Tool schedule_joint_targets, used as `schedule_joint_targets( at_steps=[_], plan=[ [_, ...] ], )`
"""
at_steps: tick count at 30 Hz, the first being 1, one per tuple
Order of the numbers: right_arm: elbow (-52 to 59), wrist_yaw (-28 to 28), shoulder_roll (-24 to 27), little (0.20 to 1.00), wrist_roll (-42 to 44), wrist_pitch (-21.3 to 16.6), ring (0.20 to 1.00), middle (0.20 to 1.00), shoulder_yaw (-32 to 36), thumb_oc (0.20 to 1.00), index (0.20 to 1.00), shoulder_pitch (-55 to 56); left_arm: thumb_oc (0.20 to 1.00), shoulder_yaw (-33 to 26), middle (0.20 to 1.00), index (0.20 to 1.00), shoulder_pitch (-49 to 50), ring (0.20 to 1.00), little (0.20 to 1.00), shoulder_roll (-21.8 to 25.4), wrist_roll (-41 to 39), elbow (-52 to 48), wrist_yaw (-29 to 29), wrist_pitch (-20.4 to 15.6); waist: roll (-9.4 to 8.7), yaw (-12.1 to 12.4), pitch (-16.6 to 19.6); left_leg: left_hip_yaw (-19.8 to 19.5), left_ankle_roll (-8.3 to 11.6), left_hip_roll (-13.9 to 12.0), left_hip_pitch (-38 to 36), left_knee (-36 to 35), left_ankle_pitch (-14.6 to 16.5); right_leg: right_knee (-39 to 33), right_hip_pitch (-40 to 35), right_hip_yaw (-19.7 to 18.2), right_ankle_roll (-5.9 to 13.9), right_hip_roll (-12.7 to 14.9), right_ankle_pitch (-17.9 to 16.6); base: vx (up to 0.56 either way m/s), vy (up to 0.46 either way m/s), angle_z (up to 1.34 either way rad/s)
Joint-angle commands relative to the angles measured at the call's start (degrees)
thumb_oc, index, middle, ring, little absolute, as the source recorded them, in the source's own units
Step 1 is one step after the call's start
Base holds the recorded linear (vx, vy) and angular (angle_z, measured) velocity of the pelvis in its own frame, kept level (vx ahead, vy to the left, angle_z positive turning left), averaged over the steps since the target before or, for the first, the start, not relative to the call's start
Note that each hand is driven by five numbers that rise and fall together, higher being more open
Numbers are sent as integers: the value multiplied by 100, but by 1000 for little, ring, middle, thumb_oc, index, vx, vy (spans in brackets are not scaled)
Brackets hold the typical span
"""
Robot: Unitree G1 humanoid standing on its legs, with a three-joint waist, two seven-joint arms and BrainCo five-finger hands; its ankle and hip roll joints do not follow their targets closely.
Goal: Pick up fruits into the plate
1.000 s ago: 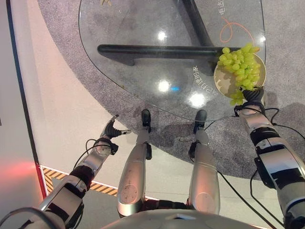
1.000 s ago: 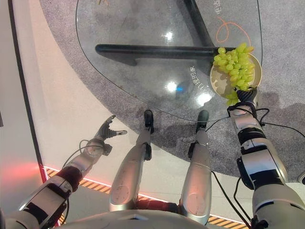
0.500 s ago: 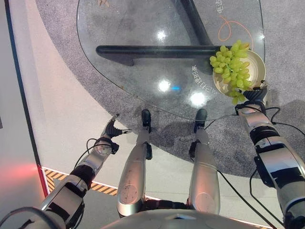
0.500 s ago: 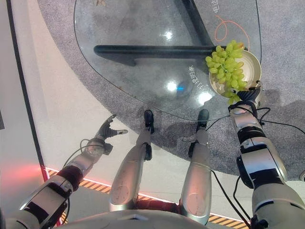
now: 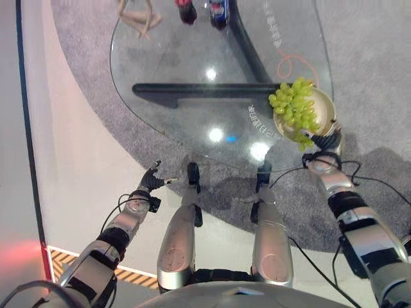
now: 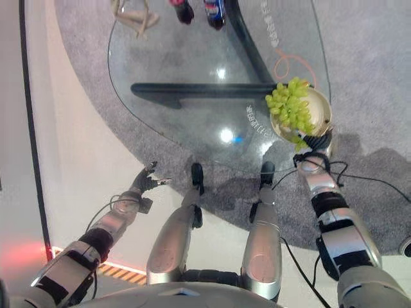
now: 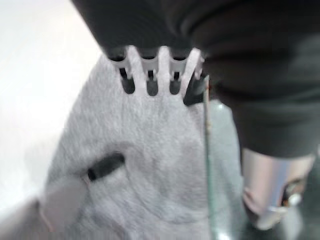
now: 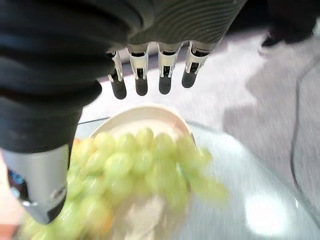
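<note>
- Grapes (image 5: 292,108) sit in the plate (image 5: 324,110), near the bench's (image 5: 192,70) right near edge; a few at the near end of the bunch drape over the plate's near rim toward the bench edge.
- Right hand (image 5: 323,142) is just beside the plate's near rim. In the right wrist view its fingers (image 8: 141,80) are straight and spread above the grapes, holding nothing.
- Left hand (image 5: 151,180) hangs low off the bench's near-left side over the floor, fingers (image 7: 150,82) straight and relaxed, empty.
- Risk: the plate sits close to the bench edge, so a nudge from the right hand while pulling away could slide it on the smooth glass or tip it off.
- Risk: the overhanging grapes could snag on a finger and drag the bunch back out over the rim.
- Risk: loose grapes may break off and roll across the glass, then off the edge to the carpet (image 5: 385,77).
- Two bottles (image 5: 202,9) and a pale wooden thing (image 5: 136,16) stand at the far edge, well apart; little chance of a clash there.
- Judgement: fruit looks placed; a clean, upward withdrawal seems safest.
</note>
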State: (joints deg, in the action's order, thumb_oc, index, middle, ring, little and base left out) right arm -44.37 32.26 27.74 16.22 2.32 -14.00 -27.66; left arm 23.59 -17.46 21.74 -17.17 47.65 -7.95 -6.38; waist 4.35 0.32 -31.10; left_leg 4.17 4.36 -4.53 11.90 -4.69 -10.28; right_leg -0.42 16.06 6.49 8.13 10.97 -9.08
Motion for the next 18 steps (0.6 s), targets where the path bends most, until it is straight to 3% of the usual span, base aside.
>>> schedule_joint_targets(
  at_steps=[1, 3, 6, 8, 10, 11, 14, 18],
  plan=[
    [-16, -1058, -242, 1000, 820, -696, 1000, 1000, 158, 1000, 1000, 701, 1000, -331, 1000, 1000, 260, 1000, 1000, -109, -426, 578, 539, 71, -245, -9, 324, 158, -63, 207, -274, 272, 831, 445, -115, 213, -121, -289, 492, 84, 18, 18],
    [-191, -1346, -405, 1000, 976, -779, 1000, 1000, 183, 1000, 1000, 972, 1000, -418, 1000, 1000, 371, 1000, 1000, -158, -547, 718, 705, 46, -281, 4, 461, 179, -47, 191, -406, 225, 831, 363, -282, 230, -120, -280, 501, 84, 23, 9],
    [-962, -2523, -837, 1000, 1477, -1057, 1000, 1000, 242, 1000, 1000, 1513, 1000, -657, 1000, 1000, 622, 1000, 1000, -327, -420, 1075, 837, 71, -393, 67, 835, 210, -36, 166, -756, 175, 861, 166, -763, 311, -119, -244, 514, 158, 20, 10],
    [-1307, -3115, -1002, 1000, 1705, -1016, 1000, 1000, 261, 1000, 1000, 1712, 1000, -771, 1000, 1000, 727, 1000, 1000, -404, -370, 1299, 936, 126, -458, 91, 1039, 213, -46, 163, -926, 168, 887, 99, -988, 335, -115, -231, 521, 115, 29, 11],
    [-1463, -3253, -1063, 1000, 1697, -997, 1000, 1000, 266, 1000, 1000, 1780, 1000, -802, 1000, 1000, 771, 1000, 1000, -438, -320, 1410, 956, 130, -478, 96, 1126, 208, -47, 163, -989, 167, 894, 83, -1064, 342, -111, -229, 523, 128, 39, 3],
    [-1853, -3616, -1212, 1000, 1534, -911, 1000, 1000, 256, 1000, 1000, 1958, 1000, -862, 1000, 1000, 900, 1000, 1000, -550, -218, 1686, 1000, 157, -508, 105, 1386, 200, -70, 167, -1152, 150, 928, 41, -1253, 345, -107, -225, 548, 202, 65, 8],
    [-2144, -3814, -1272, 1000, 1304, -905, 1000, 1000, 237, 1000, 1000, 2088, 1000, -888, 1000, 1000, 985, 1000, 1000, -604, -232, 1898, 1055, 204, -514, 114, 1570, 193, -86, 182, -1299, 135, 962, 11, -1414, 357, -102, -220, 571, 146, 54, 5],
    [-2542, -3649, -1431, 1000, 1023, -514, 1000, 1000, 294, 1000, 1000, 2372, 1000, -1018, 1000, 1000, 1210, 1000, 1000, -761, -214, 2216, 1239, 458, -492, 131, 1987, 175, -149, 212, -1631, 101, 1073, -23, -1772, 372, -109, -207, 675, 163, 62, 1]
  ],
)
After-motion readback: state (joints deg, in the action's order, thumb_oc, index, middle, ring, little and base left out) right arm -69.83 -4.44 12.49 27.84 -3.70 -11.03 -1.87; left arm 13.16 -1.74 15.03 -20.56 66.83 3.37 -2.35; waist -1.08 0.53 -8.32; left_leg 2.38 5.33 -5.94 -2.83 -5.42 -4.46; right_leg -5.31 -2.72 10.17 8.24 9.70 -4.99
